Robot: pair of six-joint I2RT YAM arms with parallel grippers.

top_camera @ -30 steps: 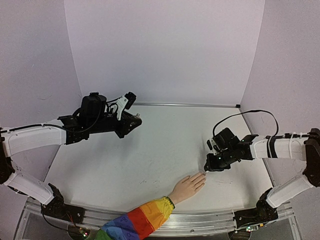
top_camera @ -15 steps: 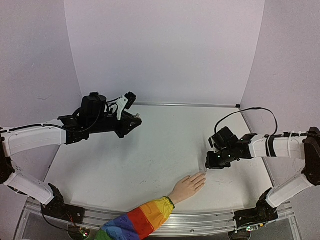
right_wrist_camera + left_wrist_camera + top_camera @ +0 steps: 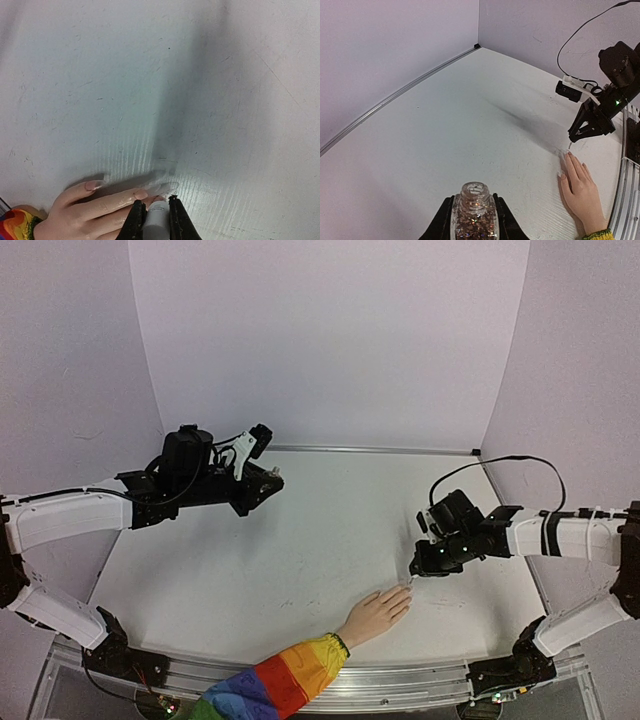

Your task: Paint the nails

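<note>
A small flesh-coloured hand (image 3: 375, 615) with a rainbow-striped sleeve (image 3: 270, 685) lies palm down near the table's front edge. Its pale nails (image 3: 141, 194) show at the fingertips, also in the left wrist view (image 3: 563, 176). My right gripper (image 3: 420, 568) hovers just over those fingertips, shut on a grey-white brush cap (image 3: 157, 216). The thin brush (image 3: 569, 145) points down at the tip of the longest finger. My left gripper (image 3: 268, 483) is held far off at the back left, shut on an open glitter polish bottle (image 3: 474, 212).
The white table (image 3: 300, 550) is walled by lilac panels on three sides, with a metal strip (image 3: 370, 450) along the back. A metal rail (image 3: 420, 680) runs along the front edge, under the sleeve. A black cable (image 3: 500, 468) loops over the right arm.
The right arm has shifted slightly, with the brush staying at the fingertips. The left arm and the hand have not moved.
</note>
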